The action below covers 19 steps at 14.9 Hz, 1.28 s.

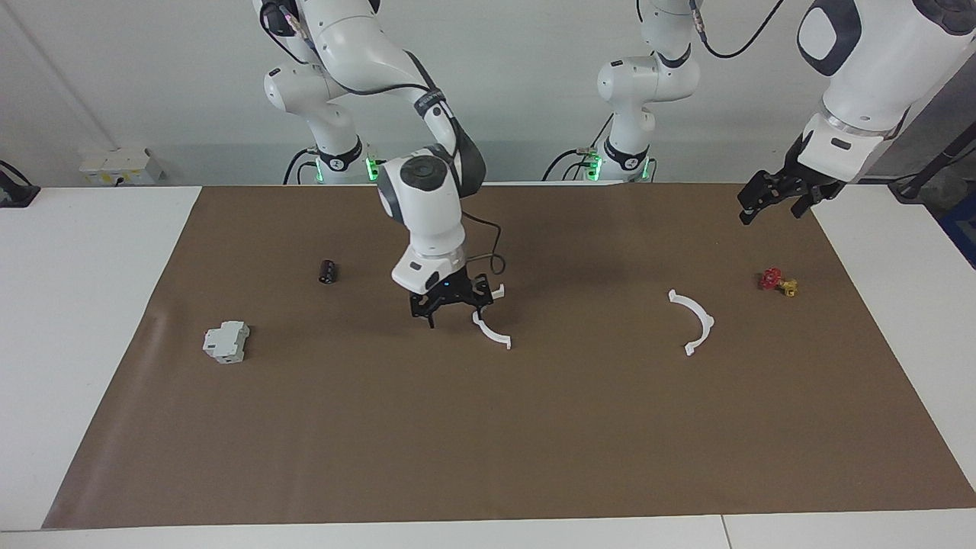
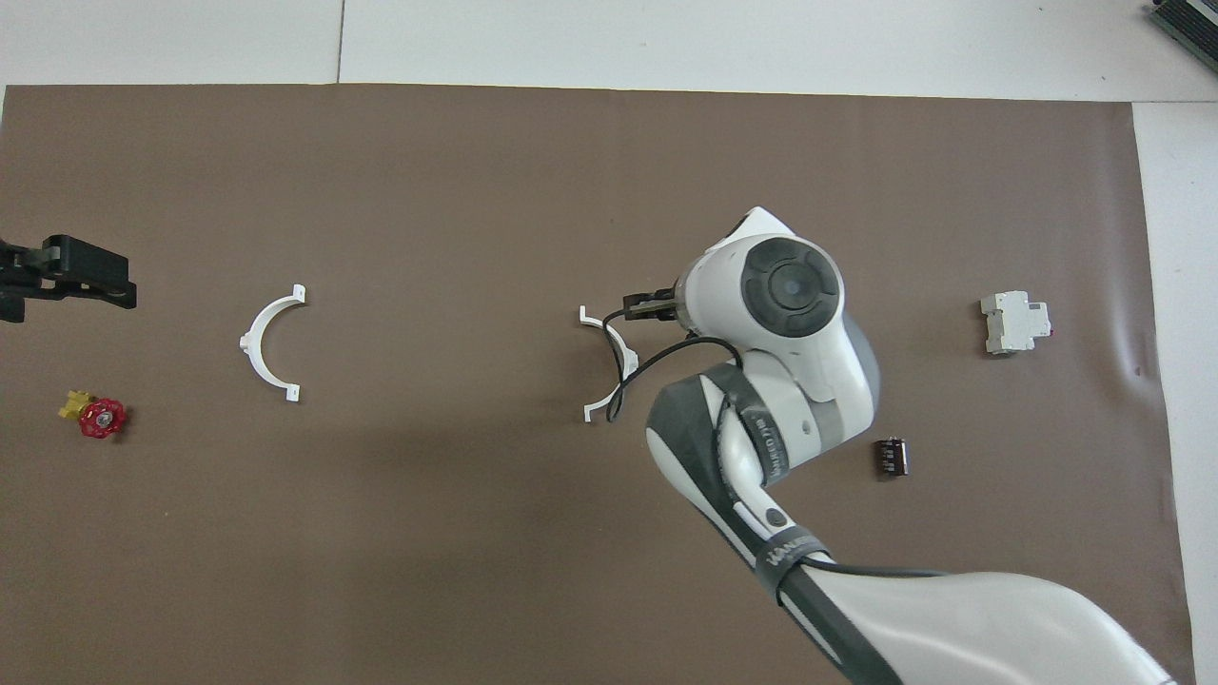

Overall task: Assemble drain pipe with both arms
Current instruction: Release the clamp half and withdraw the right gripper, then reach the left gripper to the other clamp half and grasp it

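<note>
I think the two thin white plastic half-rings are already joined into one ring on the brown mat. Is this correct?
Not correct. In the overhead view one thin white plastic half-ring lies alone, well apart from the other thin white plastic half-ring beside the right gripper. Both are on the brown mat.

The drain pipe is lying as 2 separate thin white half-rings, well apart on the brown mat. One half-ring (image 1: 492, 329) (image 2: 609, 366) is resting near the mat's middle; the other half-ring (image 1: 695, 323) (image 2: 266, 344) is lying flat toward the left arm's end.
</note>
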Each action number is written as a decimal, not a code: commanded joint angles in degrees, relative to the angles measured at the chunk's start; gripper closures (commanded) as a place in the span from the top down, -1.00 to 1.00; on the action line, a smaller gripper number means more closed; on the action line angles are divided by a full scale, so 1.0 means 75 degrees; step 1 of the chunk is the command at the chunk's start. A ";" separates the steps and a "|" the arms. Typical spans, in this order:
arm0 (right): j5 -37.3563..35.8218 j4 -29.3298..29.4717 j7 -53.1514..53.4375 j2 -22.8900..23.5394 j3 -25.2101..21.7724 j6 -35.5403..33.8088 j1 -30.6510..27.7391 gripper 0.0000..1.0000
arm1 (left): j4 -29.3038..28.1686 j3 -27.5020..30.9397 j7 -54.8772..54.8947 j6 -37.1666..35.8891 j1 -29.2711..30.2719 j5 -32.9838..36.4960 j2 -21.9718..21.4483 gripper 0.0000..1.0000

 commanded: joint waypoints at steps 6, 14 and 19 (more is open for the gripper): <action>-0.0173 -0.0161 -0.0826 -0.1737 0.0088 -0.2657 -0.2320 1.00 | -0.0208 0.0014 -0.0035 0.0019 0.0023 -0.0114 -0.0194 1.00; -0.0185 -0.0137 -0.2149 -0.2640 0.0064 -0.4442 -0.3974 1.00 | -0.0208 0.0014 -0.0035 0.0019 0.0035 -0.0114 -0.0194 1.00; -0.0923 0.1605 -0.2467 -0.2431 0.0170 -0.5999 -0.3905 1.00 | -0.0208 0.0014 -0.0035 0.0019 0.0035 -0.0114 -0.0194 1.00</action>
